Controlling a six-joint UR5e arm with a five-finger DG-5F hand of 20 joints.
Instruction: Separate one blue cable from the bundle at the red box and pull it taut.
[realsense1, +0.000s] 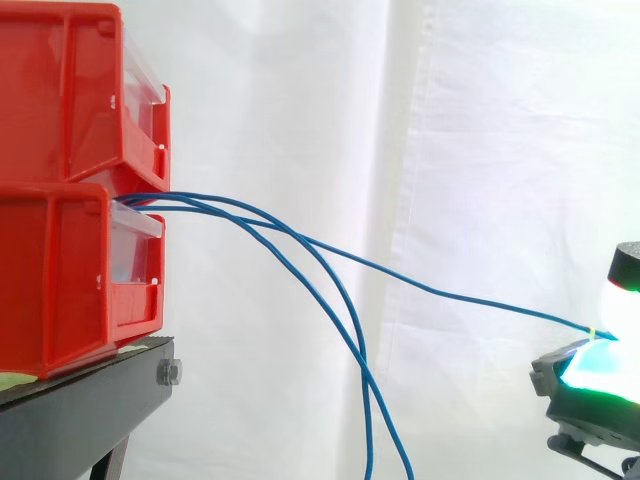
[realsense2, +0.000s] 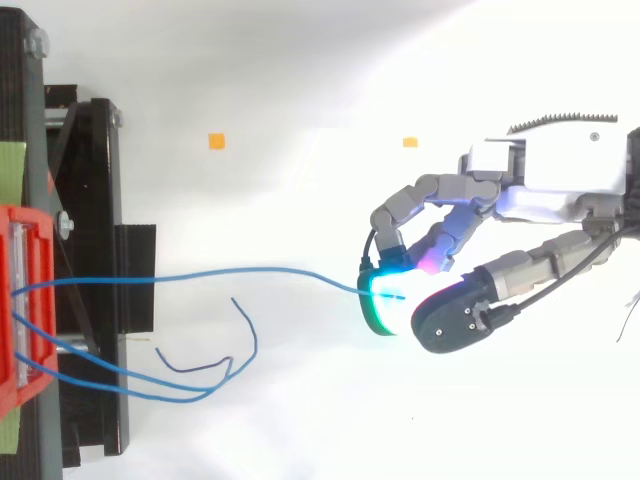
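Observation:
Two red bins are stacked on a black stand at the left. Three blue cables come out between the bins. Two of them droop down and their loose ends curl beside the stand. The third blue cable runs nearly straight to the right, with a slight sag. My hand is at the right, with thumb and a green-glowing fingertip pinched on that cable's end.
The red bin's front edge sits at the left of the top view on the black stand. Two small orange markers lie on the white floor. A white curtain hangs behind the work.

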